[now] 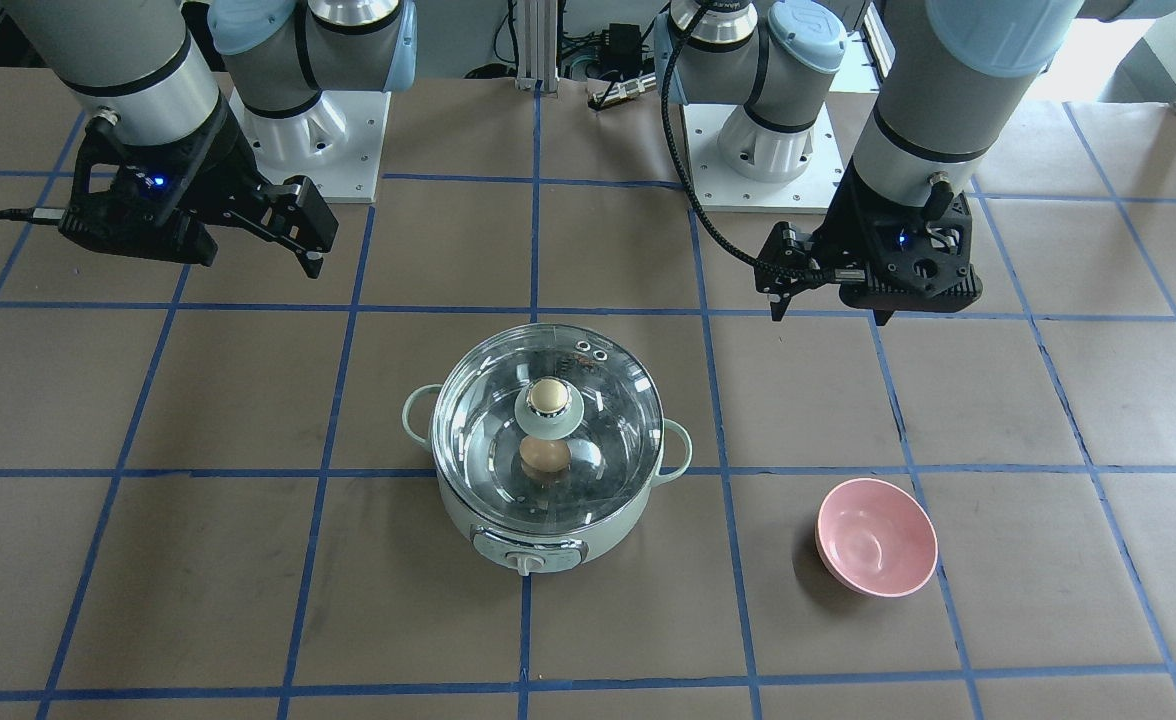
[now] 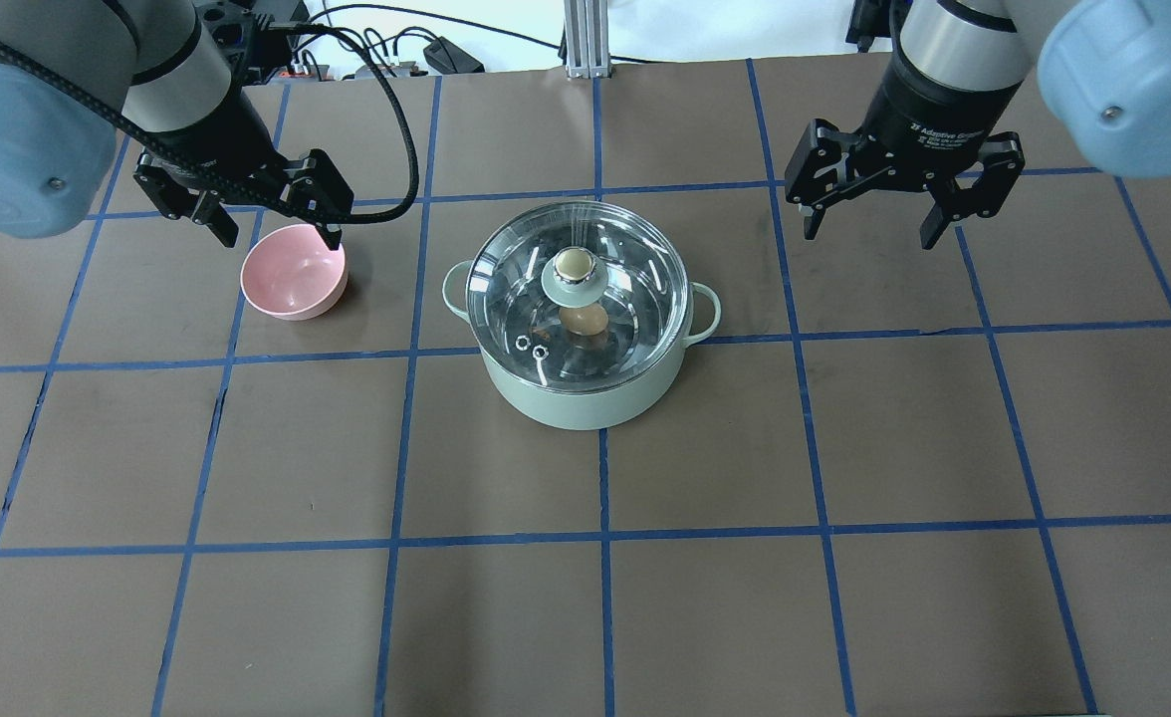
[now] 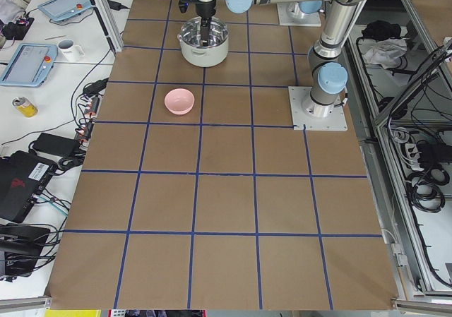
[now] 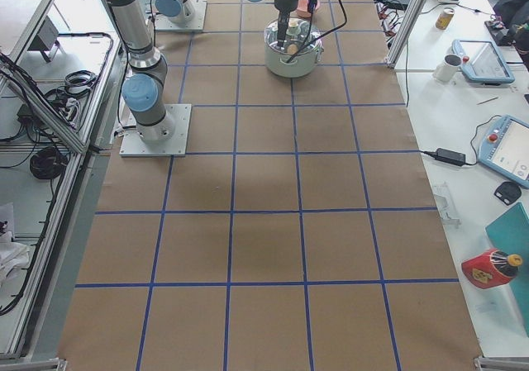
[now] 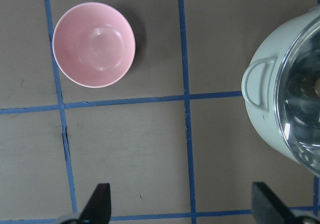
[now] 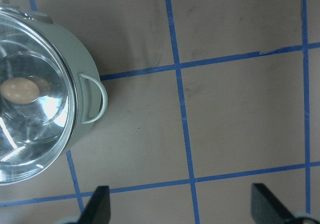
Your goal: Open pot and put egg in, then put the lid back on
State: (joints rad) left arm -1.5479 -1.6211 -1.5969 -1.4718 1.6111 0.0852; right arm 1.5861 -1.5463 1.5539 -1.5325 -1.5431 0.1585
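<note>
The left gripper (image 2: 277, 234) is held above the table (image 2: 844, 448) with its jaws spread wide; nothing is held between them and nothing is touched. In its wrist view both fingertips (image 5: 100, 201) are seen far apart over bare paper. A pink bowl (image 2: 292, 289) is found close beneath and ahead of this gripper, while the pot (image 2: 585, 398) is seen off to its inner side, well apart from it.

The right gripper (image 2: 869, 234) is likewise held aloft with its jaws fully parted, and nothing is gripped or touched by it. The pot is placed to its inner side, so that it stands between the two grippers and lower than both.

The lid (image 2: 635, 289) is seated on the pot's rim, its knob (image 2: 573, 263) pointing up. The egg (image 2: 583, 320) is seen through the glass, lying on the pot's steel floor near the middle.
</note>
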